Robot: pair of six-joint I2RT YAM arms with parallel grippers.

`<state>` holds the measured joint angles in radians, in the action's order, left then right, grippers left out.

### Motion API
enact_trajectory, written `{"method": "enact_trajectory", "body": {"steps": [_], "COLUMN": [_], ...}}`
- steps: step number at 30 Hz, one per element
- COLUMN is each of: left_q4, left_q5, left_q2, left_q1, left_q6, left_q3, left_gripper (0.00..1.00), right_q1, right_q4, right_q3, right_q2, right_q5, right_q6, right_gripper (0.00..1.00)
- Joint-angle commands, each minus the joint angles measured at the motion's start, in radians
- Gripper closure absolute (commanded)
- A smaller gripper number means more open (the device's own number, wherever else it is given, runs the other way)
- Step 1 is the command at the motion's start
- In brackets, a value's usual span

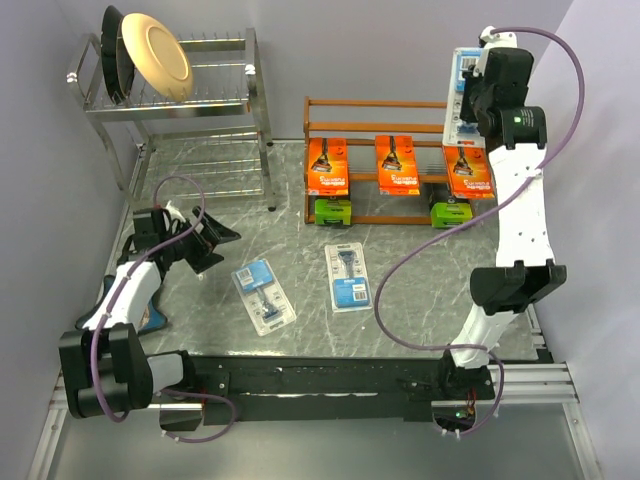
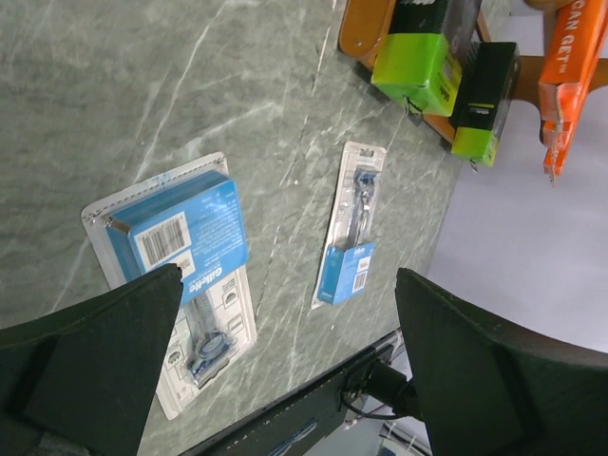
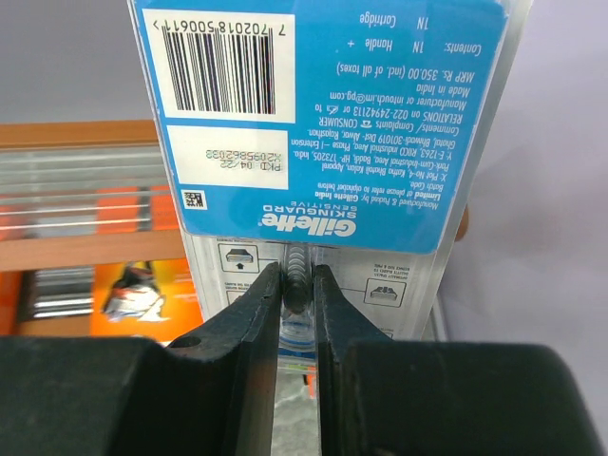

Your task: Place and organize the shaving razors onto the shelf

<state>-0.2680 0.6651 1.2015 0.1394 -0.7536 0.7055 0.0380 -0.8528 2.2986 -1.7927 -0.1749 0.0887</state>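
My right gripper (image 3: 297, 275) is shut on the handle bulge of a pale blue blister card (image 3: 323, 123). It holds the card upright at the right end of the shelf's top tier (image 1: 375, 103); the card (image 1: 464, 85) stands beside the wrist. Three orange razor packs (image 1: 327, 166) (image 1: 396, 165) (image 1: 467, 170) lean on the middle tier, and two lime-green boxes (image 1: 333, 210) (image 1: 449, 212) sit on the bottom tier. Two more blister cards (image 1: 263, 296) (image 1: 348, 277) lie flat on the table. My left gripper (image 2: 288, 285) hangs open above the left card (image 2: 185, 228) and holds nothing.
A chrome wire dish rack (image 1: 180, 100) with plates (image 1: 155, 55) stands at the back left. A blue object (image 1: 150, 318) lies under the left arm. Walls close in on the left, the back and the right, and the black base rail (image 1: 320, 380) runs along the near edge.
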Motion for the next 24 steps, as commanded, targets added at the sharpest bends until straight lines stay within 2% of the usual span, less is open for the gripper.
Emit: {"method": "enact_trajectory", "body": {"steps": [1,8,24], "left_q4": [0.059,0.053,0.044], "left_q5": [0.021,0.016,0.008], "left_q2": [-0.039,-0.066,-0.111], "left_q1": [-0.003,-0.004,0.005], "left_q6": [-0.015,-0.015,-0.012], "left_q3": [-0.021,-0.049,-0.081], "left_gripper": [0.01,0.01,0.01], "right_q1": [-0.018,-0.018,-0.018], "right_q4": [0.086,0.121,0.222], "right_q3": [0.002,0.059,0.03], "right_q2": [-0.023,-0.092,-0.166], "right_q5": [-0.012,-0.012,-0.057], "right_q6": [0.009,0.02,0.051], "right_gripper": [0.97,0.95,0.93]}}
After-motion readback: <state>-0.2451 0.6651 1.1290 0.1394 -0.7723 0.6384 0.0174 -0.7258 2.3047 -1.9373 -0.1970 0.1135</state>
